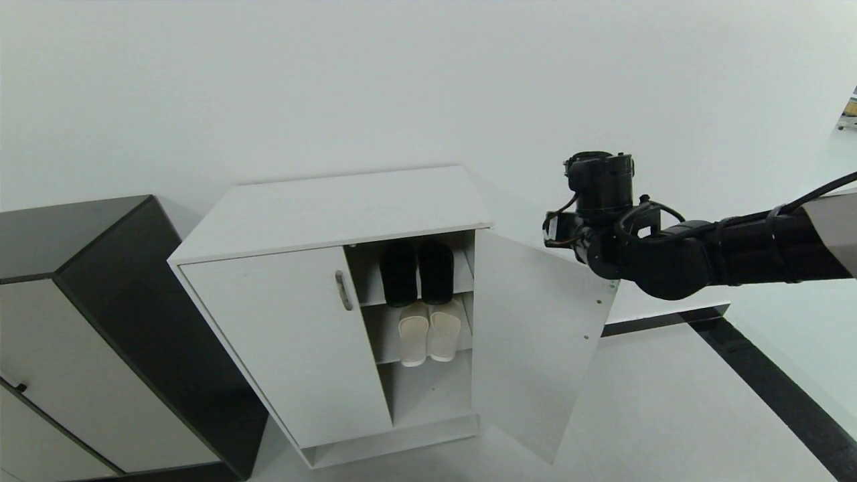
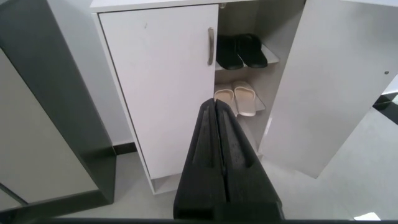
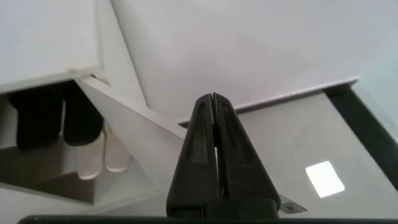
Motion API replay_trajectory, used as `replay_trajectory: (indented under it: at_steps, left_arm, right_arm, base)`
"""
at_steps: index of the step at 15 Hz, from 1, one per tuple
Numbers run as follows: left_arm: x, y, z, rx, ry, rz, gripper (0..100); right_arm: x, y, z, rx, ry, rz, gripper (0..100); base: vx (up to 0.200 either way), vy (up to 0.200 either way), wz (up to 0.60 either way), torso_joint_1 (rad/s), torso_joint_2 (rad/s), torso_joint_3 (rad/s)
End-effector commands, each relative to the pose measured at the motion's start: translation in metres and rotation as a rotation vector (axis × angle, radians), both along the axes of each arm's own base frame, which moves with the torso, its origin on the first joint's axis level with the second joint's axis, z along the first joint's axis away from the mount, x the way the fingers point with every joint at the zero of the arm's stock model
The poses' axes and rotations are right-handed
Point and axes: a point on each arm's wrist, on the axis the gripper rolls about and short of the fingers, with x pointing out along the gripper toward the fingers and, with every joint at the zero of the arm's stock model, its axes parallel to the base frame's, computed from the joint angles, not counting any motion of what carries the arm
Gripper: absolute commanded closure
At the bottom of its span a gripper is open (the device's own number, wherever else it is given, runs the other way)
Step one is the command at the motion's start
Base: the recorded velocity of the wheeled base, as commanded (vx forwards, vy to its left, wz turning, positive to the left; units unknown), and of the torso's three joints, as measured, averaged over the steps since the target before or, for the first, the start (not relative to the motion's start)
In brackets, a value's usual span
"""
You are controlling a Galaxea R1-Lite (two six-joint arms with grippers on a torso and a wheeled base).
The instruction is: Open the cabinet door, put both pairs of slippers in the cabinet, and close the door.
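Clearly only the closing is left: the black slippers [image 1: 416, 271] lie on the upper shelf of the cabinet [image 1: 335, 207] and the white slippers [image 1: 428, 331] on the shelf below, with the right-hand door [image 1: 535, 335] swung wide. The right gripper [image 3: 213, 99] hangs near that door's upper free corner, fingers pressed together and holding nothing, as are the left gripper's [image 2: 215, 102]. Shut fingers should serve as a blunt pusher. It would do best to press the outer face near the free edge and follow the hinge's arc gently, since the white toes seem to overhang their shelf.

The cabinet [image 1: 321, 207] looks matt white board, its handle [image 1: 343, 290] dull metal, the black slippers [image 1: 400, 273] smooth plastic.
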Motion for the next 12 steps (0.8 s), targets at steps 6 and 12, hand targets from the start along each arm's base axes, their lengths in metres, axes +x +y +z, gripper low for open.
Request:
replay_trajectory:
  at_steps: [6,12]
  left_arm:
    - [0.000,0.000,0.000,0.000,0.000,0.000,100]
    - [0.000,0.000,0.000,0.000,0.000,0.000,100]
  right_arm:
    - [0.042,-0.012,-0.009,0.093,0.094,-0.009,100]
    - [0.058,-0.018,-0.036,0.069,0.144,-0.039,100]
  base:
    - [0.000,0.000,0.00,0.000,0.00,0.000]
    - [0.000,0.000,0.00,0.000,0.00,0.000]
